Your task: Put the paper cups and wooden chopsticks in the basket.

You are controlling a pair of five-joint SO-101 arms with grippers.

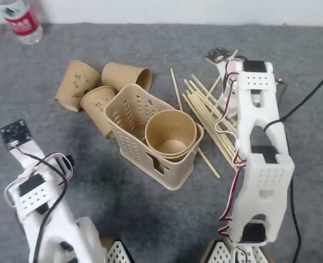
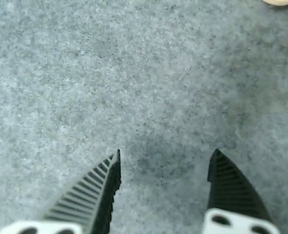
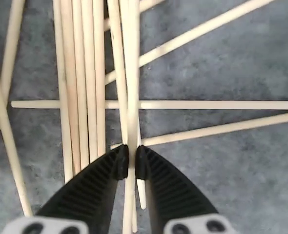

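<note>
Nearest, the left pincer (image 2: 166, 156) is held spread over bare grey covering, with nothing between its fingers. It is judged to be kept clear so that the other arm has room.

The right pincer (image 3: 132, 158) is pressed together on a thin chopstick (image 3: 132, 73) from the wooden chopsticks (image 1: 208, 112), which lie scattered and crossing just beside the basket (image 1: 133, 147). The stick is gripped across its width (whether a second stick is caught with it cannot be told), presumably so that it can be lifted out of the pile and carried over.

The basket is set between the two arms, within reach of both, and two nested paper cups are already stood upright inside. Beyond it, three more paper cups (image 1: 98, 104) lie on their sides, bunched together against the basket's far side and not yet collected.

The desk (image 1: 150, 219) is covered in a grey, felt-like fabric. At its far corner a plastic bottle (image 1: 20, 21) is seen, with a pale wall (image 1: 178, 8) behind.
</note>
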